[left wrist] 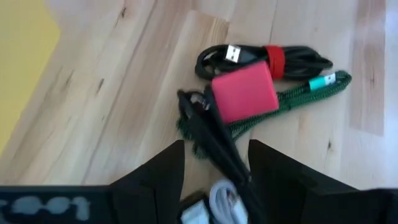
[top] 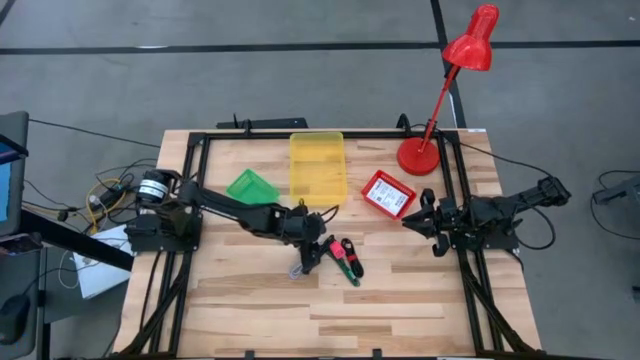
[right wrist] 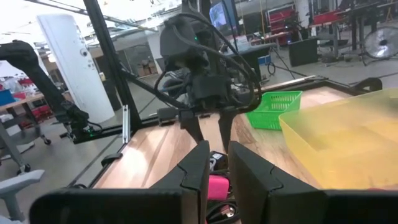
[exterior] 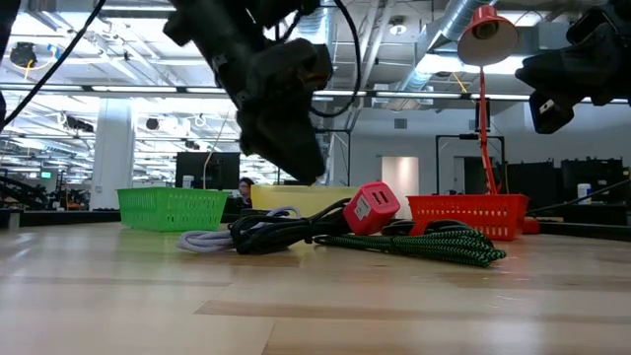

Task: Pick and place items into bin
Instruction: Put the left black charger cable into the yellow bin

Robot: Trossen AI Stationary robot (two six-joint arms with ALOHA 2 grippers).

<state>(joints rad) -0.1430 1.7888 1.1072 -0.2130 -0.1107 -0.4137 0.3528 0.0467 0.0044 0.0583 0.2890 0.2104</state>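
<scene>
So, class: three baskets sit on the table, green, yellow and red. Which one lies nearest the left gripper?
The yellow basket, the middle and largest one. The left gripper hangs over the cable pile just in front of it; the green basket sits further left, the red basket off right.

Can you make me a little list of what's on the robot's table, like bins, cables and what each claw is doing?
Bins: yellow plastic bin, small green basket, red basket.
Lamp: red desk lamp, beside the red basket.
Cable pile: coiled black cable, green braided cable, grey-white cable, red-pink charger block, all on the wooden table.
Left gripper: open, over the cable pile.
Right gripper: waiting by the red basket, holding nothing.
</scene>
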